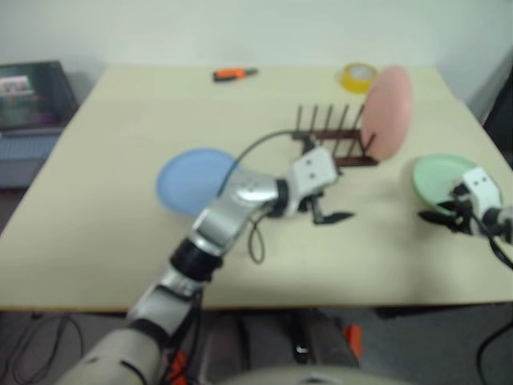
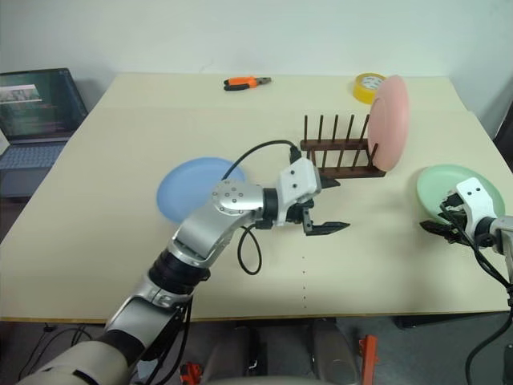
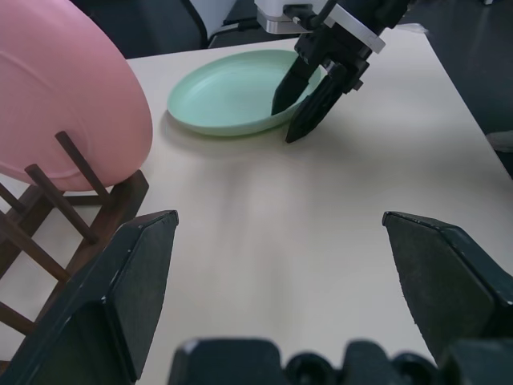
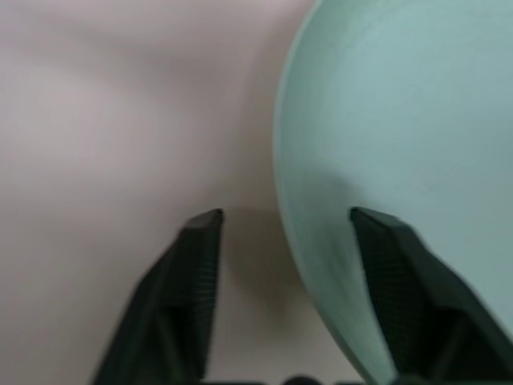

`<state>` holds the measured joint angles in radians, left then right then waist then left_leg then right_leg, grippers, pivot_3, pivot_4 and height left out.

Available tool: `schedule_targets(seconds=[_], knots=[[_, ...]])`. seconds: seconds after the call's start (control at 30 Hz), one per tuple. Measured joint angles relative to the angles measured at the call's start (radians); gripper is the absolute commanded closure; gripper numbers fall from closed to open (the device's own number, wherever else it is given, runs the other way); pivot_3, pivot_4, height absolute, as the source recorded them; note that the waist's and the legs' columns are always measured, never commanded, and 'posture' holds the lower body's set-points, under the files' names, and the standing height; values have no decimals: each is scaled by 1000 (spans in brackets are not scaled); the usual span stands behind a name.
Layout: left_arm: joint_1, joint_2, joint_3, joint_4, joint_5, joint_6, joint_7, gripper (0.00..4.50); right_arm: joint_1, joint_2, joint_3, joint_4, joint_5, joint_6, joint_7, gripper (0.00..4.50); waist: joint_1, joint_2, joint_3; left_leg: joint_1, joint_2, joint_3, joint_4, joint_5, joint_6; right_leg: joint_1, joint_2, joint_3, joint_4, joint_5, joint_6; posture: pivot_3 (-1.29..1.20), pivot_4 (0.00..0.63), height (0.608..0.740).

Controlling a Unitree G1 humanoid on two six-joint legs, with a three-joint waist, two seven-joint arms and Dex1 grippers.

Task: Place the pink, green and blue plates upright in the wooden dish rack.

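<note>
The right gripper (image 2: pixel 439 228) is low at the near rim of the green plate (image 2: pixel 446 186), which lies flat on the table (image 2: pixel 96 200). Its two black fingers (image 4: pixel 192 273) stand partly apart with the rim of the plate between them: one finger is over the inside of the plate and the other is over the table just outside it. The fingers do not yet press on the rim, so the plate is not held.

The left gripper (image 2: pixel 325 205) is over the bare table, and its jaws are spread wide with nothing between them. It points toward the right gripper and the green plate, which are some way in front of it.

Just beside the left gripper, on its far side, is the wooden dish rack (image 2: pixel 341 154). The pink plate (image 2: pixel 388 122) stands upright in the end of the rack that is nearer to the right gripper, and it leans a little on the pegs. Behind the left gripper, beside its arm, the blue plate (image 2: pixel 192 188) lies flat on the table, well apart from the rack.

Beyond the rack, near the far edge of the table, there is a yellow tape roll (image 2: pixel 366 86), just behind the pink plate. An orange tool (image 2: pixel 247 82) lies further along the same edge.
</note>
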<state>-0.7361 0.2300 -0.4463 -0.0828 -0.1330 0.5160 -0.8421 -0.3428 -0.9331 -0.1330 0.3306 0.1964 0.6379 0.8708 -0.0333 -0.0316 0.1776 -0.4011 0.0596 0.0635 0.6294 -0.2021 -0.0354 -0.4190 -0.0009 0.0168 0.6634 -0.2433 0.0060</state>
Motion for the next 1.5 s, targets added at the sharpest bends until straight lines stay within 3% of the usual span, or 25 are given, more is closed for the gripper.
schedule_targets(seconds=[0.17, 0.53, 0.97, 1.2, 1.5], knots=[[0, 5, 1, 0, 0, 0, 3, 0, -14, 0, 0, 0, -11, -16, -1, 4477, 0, 0, 0, 0, 0, 0, 0, 0, 0, 0, 0, 0, 0, 0, 0, 0, 150, 740], [-1, 13, 18, 0, -1, 0, 5, 0, -19, -3, -15, -23, -14, -15, -5, 4477, 1, 0, 0, 1, 0, -1, 0, 0, 0, 2, 0, -1, -1, 0, 0, 0, 150, 740], [-44, 73, 139, 11, -5, -24, 4, 0, -35, -71, -206, -56, 67, 41, -46, 4477, 0, 0, 0, 0, 0, 0, 0, 0, 0, 1, 0, -1, 0, 0, 0, 0, 150, 740], [-41, 98, 173, 19, -7, -25, 5, 0, -188, -119, -259, -104, 134, 68, -48, 4477, -1, 0, 0, 0, 0, 0, -1, 0, 0, 0, 0, -1, -1, 0, 0, 0, 150, 740], [-3, 110, 214, 12, -25, -24, 29, 0, -424, -87, -285, -219, 303, 162, -75, 4477, -2, 0, 0, 0, 1, 0, -1, 0, 0, -1, 0, 0, -1, 0, 0, 0, 150, 740]])
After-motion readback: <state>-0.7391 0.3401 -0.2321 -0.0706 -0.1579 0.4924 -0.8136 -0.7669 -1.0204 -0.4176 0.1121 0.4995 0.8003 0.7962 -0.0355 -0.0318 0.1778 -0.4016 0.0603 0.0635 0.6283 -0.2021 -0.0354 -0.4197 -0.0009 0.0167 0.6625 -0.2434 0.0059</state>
